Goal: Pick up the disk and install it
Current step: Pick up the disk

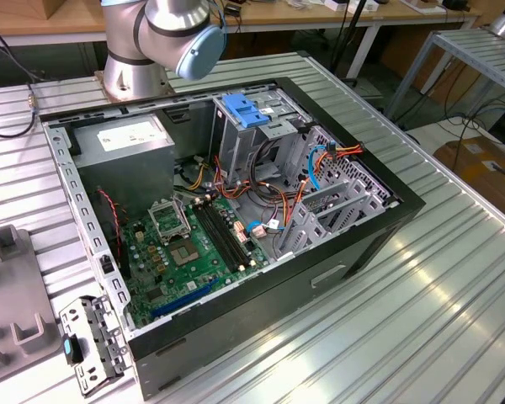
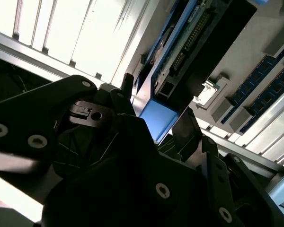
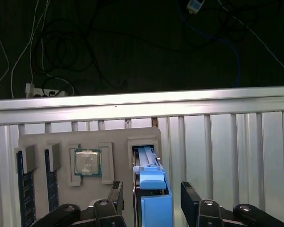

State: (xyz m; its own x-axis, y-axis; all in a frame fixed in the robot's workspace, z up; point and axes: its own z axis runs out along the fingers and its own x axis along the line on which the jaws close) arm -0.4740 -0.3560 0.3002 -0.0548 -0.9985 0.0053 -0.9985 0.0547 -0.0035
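The disk (image 3: 151, 182) stands on edge in a slot of a grey holder tray (image 3: 61, 137), its blue side rail facing up. My gripper (image 3: 152, 196) is open and straddles the disk, with one black finger (image 3: 116, 194) on each side and a small gap to each. In the second wrist view the disk (image 2: 180, 56) shows its circuit-board side and a blue rail end, between the fingers of the gripper (image 2: 158, 111). The open computer case (image 1: 366, 240) lies on the table in the exterior view, with a tall drive cage (image 1: 244, 126) topped by a blue handle.
The holder tray also carries a processor chip (image 3: 87, 162) and memory sticks (image 3: 21, 189). Inside the case are a green motherboard (image 1: 194, 244), a grey power supply (image 1: 122, 139) and loose cables (image 1: 320, 160). A metal bracket (image 1: 88, 341) lies beside the case. The arm's base (image 1: 135, 50) stands behind it.
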